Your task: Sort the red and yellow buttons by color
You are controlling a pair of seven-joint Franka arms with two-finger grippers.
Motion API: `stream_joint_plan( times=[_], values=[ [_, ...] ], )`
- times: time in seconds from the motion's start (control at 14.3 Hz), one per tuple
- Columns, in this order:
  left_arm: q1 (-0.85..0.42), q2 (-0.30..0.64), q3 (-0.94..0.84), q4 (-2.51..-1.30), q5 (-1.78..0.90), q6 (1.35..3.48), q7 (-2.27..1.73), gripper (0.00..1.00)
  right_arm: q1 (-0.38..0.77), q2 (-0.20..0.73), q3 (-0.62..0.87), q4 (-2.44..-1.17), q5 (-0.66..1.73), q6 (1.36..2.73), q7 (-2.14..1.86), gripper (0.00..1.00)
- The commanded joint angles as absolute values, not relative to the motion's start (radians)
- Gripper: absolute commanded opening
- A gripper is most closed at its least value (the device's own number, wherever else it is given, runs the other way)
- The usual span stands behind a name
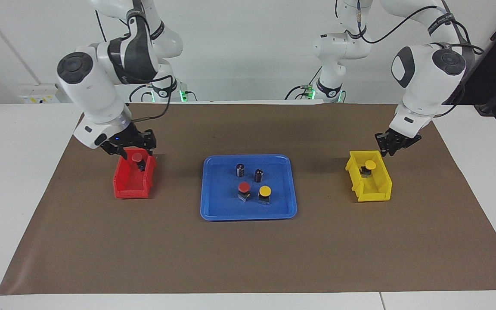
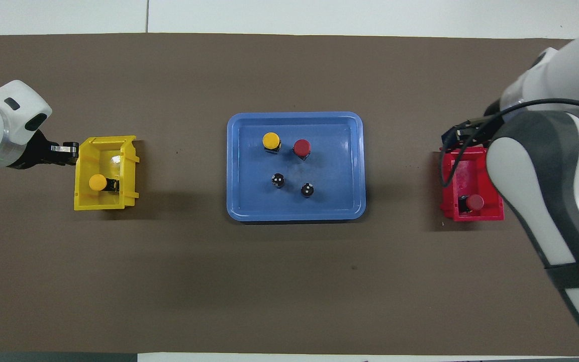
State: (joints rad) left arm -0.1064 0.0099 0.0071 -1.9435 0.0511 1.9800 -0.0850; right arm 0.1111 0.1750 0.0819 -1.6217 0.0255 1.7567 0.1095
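Note:
A red button lies in the red bin. My right gripper hangs open and empty just above that bin. A yellow button rests in the yellow bin. My left gripper hangs partly open and empty over that bin's rim, at the left arm's end of the table. On the blue tray stand one more red button and one more yellow button.
Two small dark cylinders stand on the tray, nearer to the robots than its two buttons. A brown mat covers the table under the tray and both bins.

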Motion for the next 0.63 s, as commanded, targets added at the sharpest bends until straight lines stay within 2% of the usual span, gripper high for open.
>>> stream_joint_plan(
  times=[0.0, 0.14, 0.28, 0.42, 0.56],
  values=[
    [-0.17, 0.055, 0.011, -1.945, 0.066, 2.025, -0.17, 0.01, 0.231, 0.329, 0.095, -1.42, 0.06, 1.732, 0.335, 0.82],
    [-0.179, 0.077, 0.009, -1.944, 0.057, 2.061, -0.182, 0.02, 0.328, 0.464, 0.095, -1.24, 0.054, 1.738, 0.449, 0.82],
    [-0.254, 0.122, 0.006, -1.927, 0.046, 2.143, -0.304, 0.04, 0.365, 0.546, 0.095, -1.178, 0.034, 1.796, 0.485, 0.82],
    [-0.302, 0.135, 0.006, -1.916, 0.046, 2.187, -0.374, 0.69, 0.396, 0.596, 0.097, -1.189, -0.044, 1.9, 0.489, 0.82],
    [-0.343, 0.137, 0.006, -1.908, 0.046, 2.197, -0.423, 0.78, 0.416, 0.6, 0.097, -1.247, -0.049, 1.982, 0.518, 0.83]
  ],
)
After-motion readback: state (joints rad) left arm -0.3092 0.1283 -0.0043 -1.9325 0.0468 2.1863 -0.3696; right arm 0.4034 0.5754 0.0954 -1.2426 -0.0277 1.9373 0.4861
